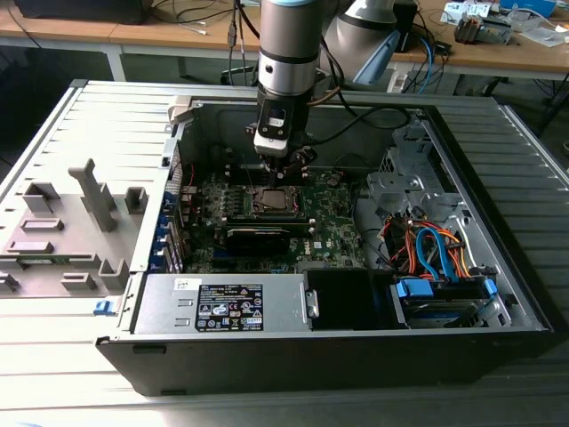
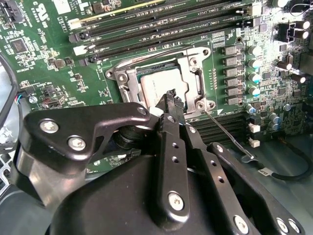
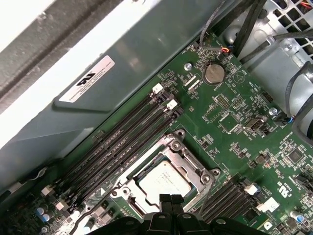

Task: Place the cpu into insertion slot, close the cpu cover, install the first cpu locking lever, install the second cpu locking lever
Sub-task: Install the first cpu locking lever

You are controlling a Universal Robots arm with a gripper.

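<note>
My gripper (image 2: pixel 171 100) hangs just over the insertion slot (image 2: pixel 205 104). Its two black fingers are pressed together at the tips, and I see nothing between them, so I carry nothing. In the first wrist view the fingertips (image 3: pixel 167 198) stand over one edge of the slot. In the exterior view the arm comes straight down on it from above.

The cpu (image 2: pixel 156 85) lies inside the slot, flat, with its grey metal top facing up. The cpu cover (image 2: pixel 191 73) is laid down around it, and the chip's top shows through its window. So placing the chip and closing the cover look done to me.

A thin wire locking lever (image 2: pixel 226 132) runs away from one corner of the slot, over the green motherboard (image 2: pixel 44 54), and ends in a small bent handle. I judge that it is not hooked down. Whether a second lever is latched along the opposite side of the slot, I cannot tell.

I expect this lever to be stiff and springy, light but pushing back, and smooth enough to slip off my fingers. Its bent end, far from the slot, seems the best place to press or take hold. The chip is light and fragile, and the cover is thin sheet metal, so I would not lean on them.

Beyond the slot lie the long black memory slots (image 2: pixel 161 24).
</note>
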